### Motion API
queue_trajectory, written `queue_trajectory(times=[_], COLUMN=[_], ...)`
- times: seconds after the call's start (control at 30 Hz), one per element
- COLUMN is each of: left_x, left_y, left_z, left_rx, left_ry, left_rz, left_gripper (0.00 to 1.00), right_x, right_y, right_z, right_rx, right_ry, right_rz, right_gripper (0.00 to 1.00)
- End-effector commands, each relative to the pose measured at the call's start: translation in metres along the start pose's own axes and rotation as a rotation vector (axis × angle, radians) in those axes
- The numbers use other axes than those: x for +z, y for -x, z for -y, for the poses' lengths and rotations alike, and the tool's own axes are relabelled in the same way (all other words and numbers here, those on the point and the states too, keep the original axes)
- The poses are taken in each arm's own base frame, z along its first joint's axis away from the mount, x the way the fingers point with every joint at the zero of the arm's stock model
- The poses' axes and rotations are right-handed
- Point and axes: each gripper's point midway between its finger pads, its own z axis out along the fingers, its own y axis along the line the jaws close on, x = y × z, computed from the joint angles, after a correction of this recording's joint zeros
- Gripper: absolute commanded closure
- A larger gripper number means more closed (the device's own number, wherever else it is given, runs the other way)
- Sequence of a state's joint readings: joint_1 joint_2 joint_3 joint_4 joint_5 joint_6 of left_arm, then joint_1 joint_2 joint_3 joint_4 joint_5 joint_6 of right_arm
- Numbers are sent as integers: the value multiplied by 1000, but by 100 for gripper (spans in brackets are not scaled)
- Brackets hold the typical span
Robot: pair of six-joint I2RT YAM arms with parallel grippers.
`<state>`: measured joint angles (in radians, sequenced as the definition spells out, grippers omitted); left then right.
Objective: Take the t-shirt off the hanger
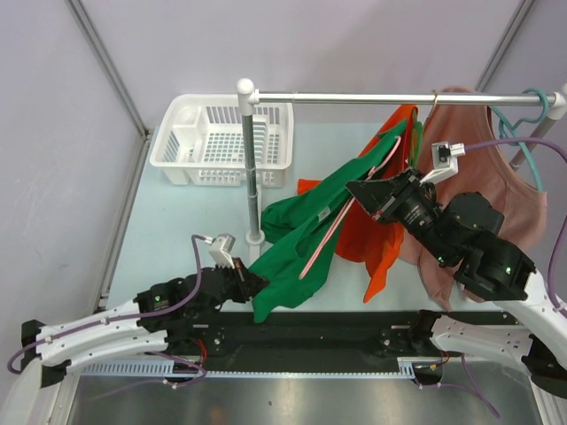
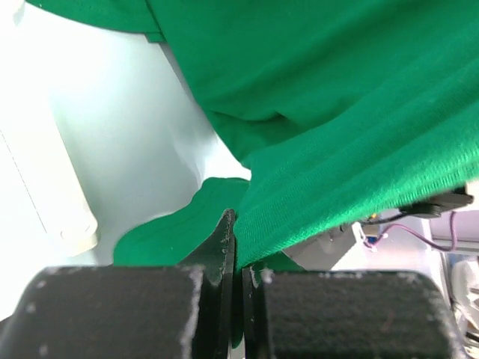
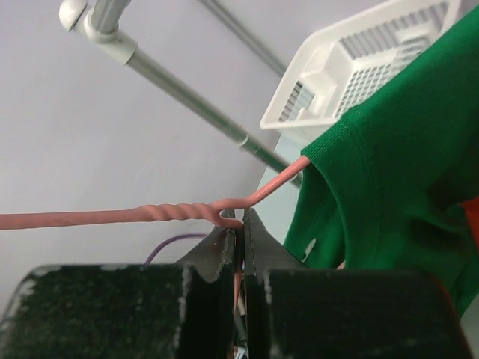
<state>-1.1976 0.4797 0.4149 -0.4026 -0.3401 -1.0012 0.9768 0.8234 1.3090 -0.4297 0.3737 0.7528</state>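
A green t-shirt [image 1: 306, 232] hangs stretched between my two grippers, still on a pink wire hanger [image 1: 330, 232]. My left gripper [image 1: 252, 285] is shut on the shirt's lower hem near the table; the cloth [image 2: 337, 142] is pinched between its fingers [image 2: 224, 247]. My right gripper [image 1: 363, 193] is shut on the hanger just below its twisted neck [image 3: 172, 213], holding it off the rail. The hanger's arm runs into the shirt's collar [image 3: 337, 142].
A metal rail [image 1: 372, 97] on a white post [image 1: 252, 168] crosses the back. An orange garment [image 1: 372, 235], a dusty-pink garment [image 1: 483, 164] and a teal hanger [image 1: 524, 128] hang there at the right. A white basket [image 1: 221, 142] stands at the back left.
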Motion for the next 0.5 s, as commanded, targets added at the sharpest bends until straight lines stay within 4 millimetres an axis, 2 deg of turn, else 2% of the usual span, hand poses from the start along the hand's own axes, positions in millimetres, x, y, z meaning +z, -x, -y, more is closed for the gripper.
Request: queue_trajectory(times=[0.0, 0.03, 0.1, 0.13, 0.17, 0.2, 0.23, 0.3, 0.37, 0.4, 0.47], left_x=[3, 2, 13, 10, 22, 25, 23, 38, 45, 56, 62], left_y=[24, 38, 46, 66, 67, 74, 92, 101, 114, 118, 126], left_z=[24, 43, 53, 78, 81, 88, 108, 111, 121, 124, 127], left_rx=[52, 54, 125, 126, 180, 195, 195, 213, 194, 179, 149], left_ry=[-9, -41, -17, -56, -29, -29, -56, -20, -34, -53, -68], left_rz=[52, 79, 79, 115, 104, 117, 153, 166, 179, 168, 174], left_gripper=[100, 100, 100, 100, 100, 100, 100, 100, 99, 100, 100], right_x=[-23, -29, -35, -46, -51, -57, -67, -83, -99, -103, -111], right_y=[25, 12, -13, -30, -49, -58, -70, -81, -81, -82, -92], right_z=[-47, -56, -55, -63, -57, -59, -59, -50, -39, -35, -24], right_rx=[104, 127, 231, 274, 307, 375, 397, 448, 456, 452, 443], right_ry=[171, 221, 217, 263, 253, 252, 271, 260, 238, 224, 183], right_rz=[-8, -84, -210, -317, -390, -446, -520, -570, -574, -579, -620], right_gripper=[100, 100, 100, 100, 100, 100, 100, 100, 100, 100, 100])
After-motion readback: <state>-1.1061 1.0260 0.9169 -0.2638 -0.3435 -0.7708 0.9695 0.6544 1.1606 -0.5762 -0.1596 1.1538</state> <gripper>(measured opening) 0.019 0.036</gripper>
